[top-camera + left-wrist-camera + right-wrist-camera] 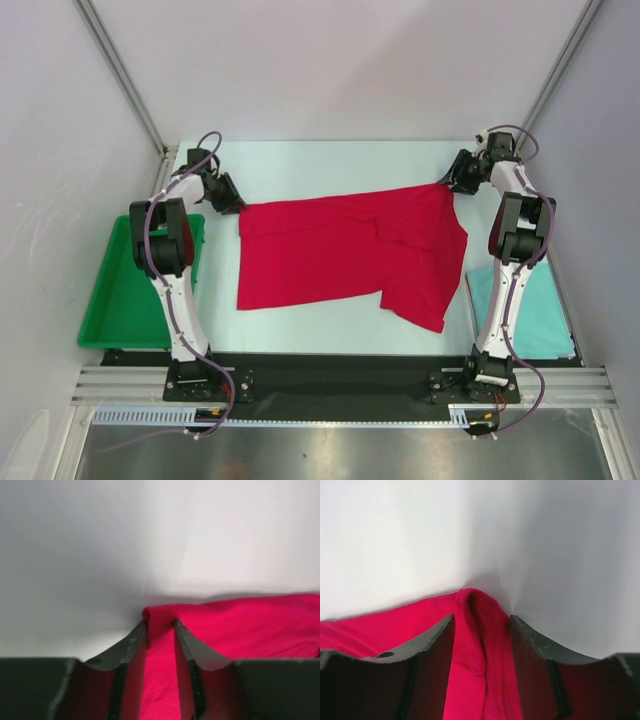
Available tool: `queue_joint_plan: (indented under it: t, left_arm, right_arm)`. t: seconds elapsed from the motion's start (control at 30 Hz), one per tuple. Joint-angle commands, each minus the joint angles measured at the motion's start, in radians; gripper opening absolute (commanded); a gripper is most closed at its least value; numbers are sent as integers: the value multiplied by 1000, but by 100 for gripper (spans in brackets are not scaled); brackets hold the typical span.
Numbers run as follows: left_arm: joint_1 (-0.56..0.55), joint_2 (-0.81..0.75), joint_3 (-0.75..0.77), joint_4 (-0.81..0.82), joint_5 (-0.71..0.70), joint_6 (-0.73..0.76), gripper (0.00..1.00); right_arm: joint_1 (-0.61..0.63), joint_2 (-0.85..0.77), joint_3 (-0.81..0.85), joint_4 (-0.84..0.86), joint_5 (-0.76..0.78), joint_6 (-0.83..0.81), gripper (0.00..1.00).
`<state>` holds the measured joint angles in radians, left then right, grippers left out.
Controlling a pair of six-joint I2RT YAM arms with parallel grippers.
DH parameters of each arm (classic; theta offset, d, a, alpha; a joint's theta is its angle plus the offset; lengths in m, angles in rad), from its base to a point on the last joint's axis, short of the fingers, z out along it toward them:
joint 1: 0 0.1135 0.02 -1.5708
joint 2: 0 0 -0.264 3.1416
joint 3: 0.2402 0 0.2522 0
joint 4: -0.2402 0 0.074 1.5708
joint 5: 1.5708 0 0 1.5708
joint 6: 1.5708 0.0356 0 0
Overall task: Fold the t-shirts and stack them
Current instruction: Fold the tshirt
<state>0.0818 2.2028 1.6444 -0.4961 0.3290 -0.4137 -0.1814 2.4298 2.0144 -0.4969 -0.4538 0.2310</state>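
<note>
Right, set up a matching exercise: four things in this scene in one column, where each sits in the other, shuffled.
Things:
1. red t-shirt
2. teal t-shirt
3. green tray
4. right gripper

Places:
a. at the left edge
b. astride the red cloth's far right corner
c. folded, on the near right
d. spread out across the middle

Pairs: 1-d, 2-c, 3-a, 4-b.

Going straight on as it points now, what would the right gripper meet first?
The red t-shirt, bunched between the fingers of the right gripper; beyond, seemingly only white surface.
</note>
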Motion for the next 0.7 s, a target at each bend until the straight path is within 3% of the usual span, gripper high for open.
queue_joint_plan:
  t: [0.0, 0.2, 0.33, 0.67]
  left_arm:
    - [4, 44, 26, 7, 5, 0, 30]
    - [10, 60, 49, 27, -28, 0, 1]
    - [19, 74, 63, 71, -50, -8, 0]
    - [47, 149, 169, 134, -73, -82, 0]
  right_arm:
    - [5, 32, 30, -6, -14, -6, 51]
    - [3, 32, 33, -3, 69, 25, 28]
    - [0, 34, 37, 34, 115, 80, 2]
    - [-1, 70, 105, 150, 153, 202, 0]
